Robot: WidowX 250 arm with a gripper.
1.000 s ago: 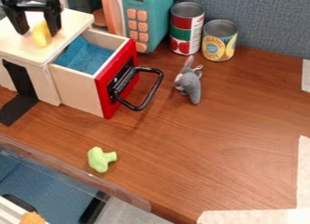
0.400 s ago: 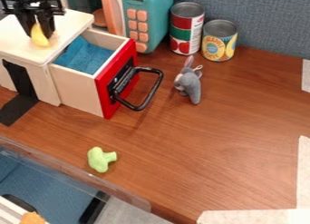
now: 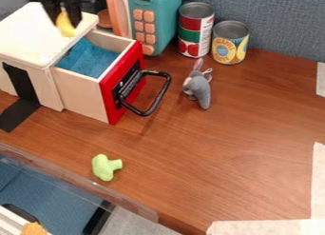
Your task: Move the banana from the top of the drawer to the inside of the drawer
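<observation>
pincer (image 3: 64,25): closed down to banana width, gripping the banana by its upper part, fingers pointing down, one on each side.
banana (image 3: 64,30): between the fingertips, lower end poking out below. At the drawer-side edge of the cabinet top (image 3: 24,35), toward the back. Can't tell if clear of the wood or just touching.
drawer (image 3: 81,95): pulled open, red front (image 3: 121,84) and black handle (image 3: 166,92) facing away from the cabinet. Ready to receive, no opening step needed.
blue cloth (image 3: 89,58): lying inside the drawer, likely a soft landing spot.
step: grasp looks done, now at the carry stage. Roughly halfway, by judgement. Placing not yet done.
next move: keep the squeeze, go up enough to pass the drawer rim, shift across toward the drawer middle, lower over the cloth, then open up and back out straight.
watch for: clipping the top's edge or the drawer wall, dropping short onto the rim, banana twisting in the grip. Could nudge the drawer if too low.
counter (image 3: 234,134): gray plush toy (image 3: 200,90), two cans (image 3: 195,32) and green broccoli (image 3: 105,167) outside the drawer. Best left alone.
</observation>
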